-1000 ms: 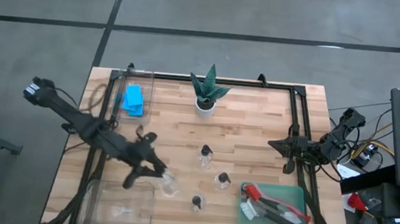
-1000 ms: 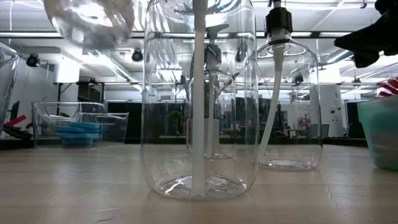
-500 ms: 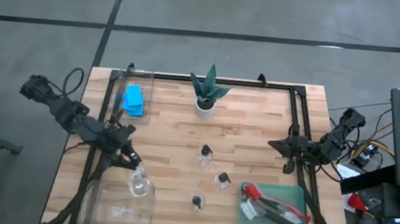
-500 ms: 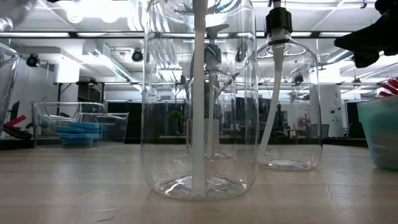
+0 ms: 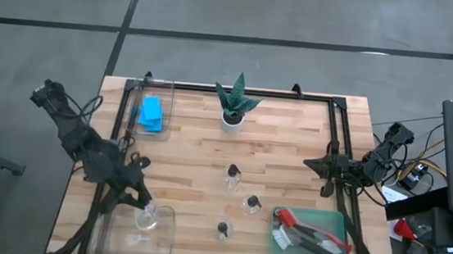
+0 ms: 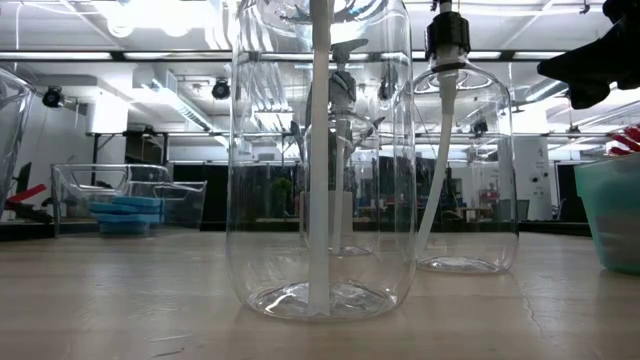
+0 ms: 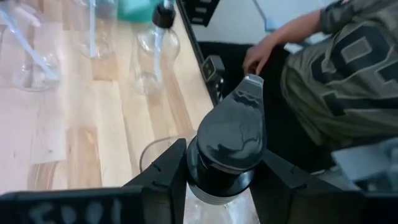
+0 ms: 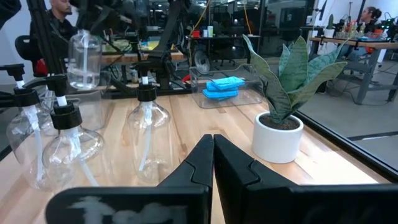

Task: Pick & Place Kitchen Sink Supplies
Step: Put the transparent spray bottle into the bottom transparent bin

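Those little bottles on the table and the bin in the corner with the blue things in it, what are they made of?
The bottles look like clear glossy plastic, perhaps glass: the wood shows through them, they carry bright glints, and their caps are black. The bin seems thin clear plastic with see-through walls. The blue sponges inside it look matte and soft, probably foam. The table looks like pale jointed wood strips.

Three clear black-capped bottles (image 5: 232,176) stand upright mid-table; a fourth bottle (image 5: 148,216) is over the near-left clear bin. Blue sponges (image 5: 151,113) lie stacked far left. Red-handled brushes (image 5: 309,234) lie in the tray.
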Robot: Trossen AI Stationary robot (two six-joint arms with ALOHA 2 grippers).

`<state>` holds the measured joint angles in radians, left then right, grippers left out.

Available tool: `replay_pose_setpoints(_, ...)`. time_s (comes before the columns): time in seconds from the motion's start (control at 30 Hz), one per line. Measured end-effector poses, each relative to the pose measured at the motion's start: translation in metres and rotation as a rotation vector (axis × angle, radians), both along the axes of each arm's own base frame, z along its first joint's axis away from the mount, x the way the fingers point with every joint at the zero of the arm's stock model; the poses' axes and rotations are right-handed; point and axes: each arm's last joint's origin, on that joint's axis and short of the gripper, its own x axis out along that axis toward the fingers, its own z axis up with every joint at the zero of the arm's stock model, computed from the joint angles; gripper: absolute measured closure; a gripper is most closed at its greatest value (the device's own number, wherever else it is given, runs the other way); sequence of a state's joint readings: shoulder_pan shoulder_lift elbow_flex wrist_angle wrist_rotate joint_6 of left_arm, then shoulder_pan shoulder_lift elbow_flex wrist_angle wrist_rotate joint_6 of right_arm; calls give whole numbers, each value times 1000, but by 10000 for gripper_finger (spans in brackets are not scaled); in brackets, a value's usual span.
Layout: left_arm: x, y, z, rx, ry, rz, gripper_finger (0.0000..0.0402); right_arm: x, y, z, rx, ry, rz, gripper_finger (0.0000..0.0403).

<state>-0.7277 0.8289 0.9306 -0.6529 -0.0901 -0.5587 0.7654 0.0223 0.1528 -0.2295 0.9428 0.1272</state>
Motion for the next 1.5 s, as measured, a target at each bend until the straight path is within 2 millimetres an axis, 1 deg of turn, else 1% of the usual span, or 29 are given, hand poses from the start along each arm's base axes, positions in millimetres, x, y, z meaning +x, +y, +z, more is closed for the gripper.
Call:
replay_pose_setpoints(0.3,0,-37,-18,152,6,-33,268,0,0,0,0,0,0,394)
replay_pose_setpoints(0.6,-8,-72,-37,206,56,-41,270,0,0,0,0,0,0,394)
replay_pose_setpoints(0.8,-23,-88,-44,242,17,-4,268,0,0,0,0,0,0,394)
replay_pose_setpoints(1.07,-45,-105,-52,197,19,35,267,0,0,0,0,0,0,394)
replay_pose_setpoints(1.17,-48,-111,-56,202,22,50,267,0,0,0,0,0,0,394)
replay_pose_setpoints(1.4,-48,-125,-74,213,82,85,266,0,0,0,0,0,0,394)
replay_pose_setpoints(1.5,-49,-130,-78,204,87,107,266,0,0,0,1,-1,0,394)
